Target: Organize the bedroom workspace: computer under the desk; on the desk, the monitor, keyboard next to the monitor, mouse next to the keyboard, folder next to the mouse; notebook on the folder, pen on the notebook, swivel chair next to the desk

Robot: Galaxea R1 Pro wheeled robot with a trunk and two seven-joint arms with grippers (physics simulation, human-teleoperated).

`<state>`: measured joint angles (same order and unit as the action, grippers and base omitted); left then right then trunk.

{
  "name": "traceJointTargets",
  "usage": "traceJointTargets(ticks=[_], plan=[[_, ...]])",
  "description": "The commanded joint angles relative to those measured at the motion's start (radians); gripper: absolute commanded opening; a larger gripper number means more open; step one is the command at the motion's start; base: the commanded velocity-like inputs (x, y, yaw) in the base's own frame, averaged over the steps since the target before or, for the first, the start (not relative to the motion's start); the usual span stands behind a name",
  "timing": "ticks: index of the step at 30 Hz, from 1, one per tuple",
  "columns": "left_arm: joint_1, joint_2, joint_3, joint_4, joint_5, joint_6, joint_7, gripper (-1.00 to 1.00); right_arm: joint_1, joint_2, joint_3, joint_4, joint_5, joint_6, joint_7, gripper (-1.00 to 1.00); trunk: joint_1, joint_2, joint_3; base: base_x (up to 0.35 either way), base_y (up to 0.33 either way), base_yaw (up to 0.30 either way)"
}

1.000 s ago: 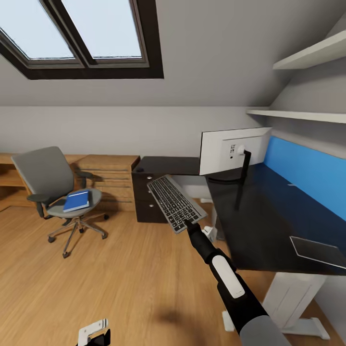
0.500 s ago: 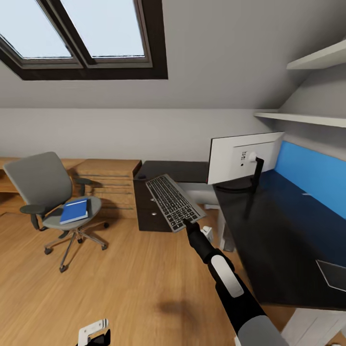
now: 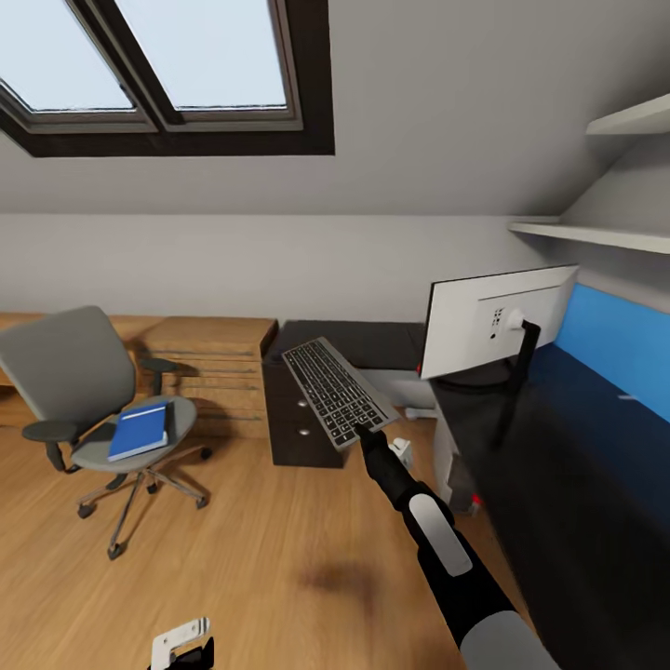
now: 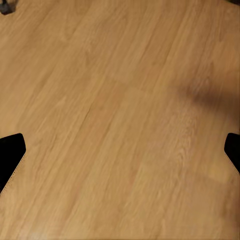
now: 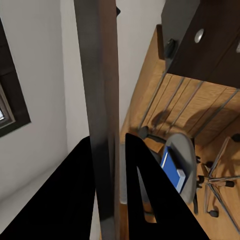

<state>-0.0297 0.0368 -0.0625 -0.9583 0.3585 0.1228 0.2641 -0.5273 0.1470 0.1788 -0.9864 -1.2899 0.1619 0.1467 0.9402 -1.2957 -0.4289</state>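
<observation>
You have the slim full-size keyboard with dark grey keys in a thin silver-grey frame (image 3: 337, 391) pinched by its near short end in your right hand (image 3: 361, 433), held out in the air over the light wood plank floor (image 3: 242, 549), left of the long black matte surface with the bright blue back panel (image 3: 568, 484) and in front of the black drawer cabinet (image 3: 302, 423). The right wrist view shows the keyboard (image 5: 102, 100) edge-on between the two dark fingers (image 5: 80, 200), which are closed on it.

Judge it as light and stiff, a thin board that should not sag, but you hold it far from its middle, so it will likely want to pivot or slip in the grip if you swing fast. Its frame looks smooth, so keep the grip firm and the motion slow. A hold nearer the middle of a long edge would carry it steadier, if you regrip.

It tilts upward away from you, keys facing up, rows plainly readable.

Your left hand (image 3: 181, 642) hangs low over the floor; its fingertips (image 4: 11, 155) stand wide apart with nothing between them.

The wide monitor with the white back (image 3: 498, 321) stands on the surface at the far end; lay the keyboard flat beside it.
</observation>
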Motion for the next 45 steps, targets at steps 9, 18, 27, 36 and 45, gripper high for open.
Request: traceJointTargets(ticks=[9, 18, 27, 36, 45], plan=[[-0.001, 0.002, -0.005, -0.001, 0.008, 0.003, 0.009, 1.0, -0.001, 0.0, -0.001, 0.002, -0.012, 0.005, 0.004, -1.0, -0.034, 0.063, 0.027, 0.33, 0.13, 0.0], [-0.001, 0.002, -0.005, 0.0, 0.009, 0.003, 0.01, 1.0, -0.001, 0.0, -0.001, 0.003, -0.012, 0.007, 0.002, -1.0, -0.069, 0.126, 0.055, 0.33, 0.129, 0.0], [-0.001, 0.0, -0.006, 0.0, 0.009, 0.003, 0.012, 1.0, -0.001, -0.001, -0.002, 0.004, -0.013, 0.007, 0.004, -1.0, -0.103, 0.189, 0.084, 0.33, 0.118, 0.0], [0.0, 0.0, -0.005, 0.0, 0.009, 0.003, 0.012, 1.0, -0.001, 0.0, -0.002, 0.016, -0.014, 0.003, 0.004, -1.0, -0.138, 0.252, 0.112, 0.33, 0.113, 0.0], [0.0, -0.003, -0.007, 0.014, 0.009, 0.004, 0.012, 1.0, -0.001, 0.009, 0.002, 0.111, -0.034, -0.263, -0.001, -1.0, -0.138, 0.252, 0.112, 0.213, 0.037, 0.0]])
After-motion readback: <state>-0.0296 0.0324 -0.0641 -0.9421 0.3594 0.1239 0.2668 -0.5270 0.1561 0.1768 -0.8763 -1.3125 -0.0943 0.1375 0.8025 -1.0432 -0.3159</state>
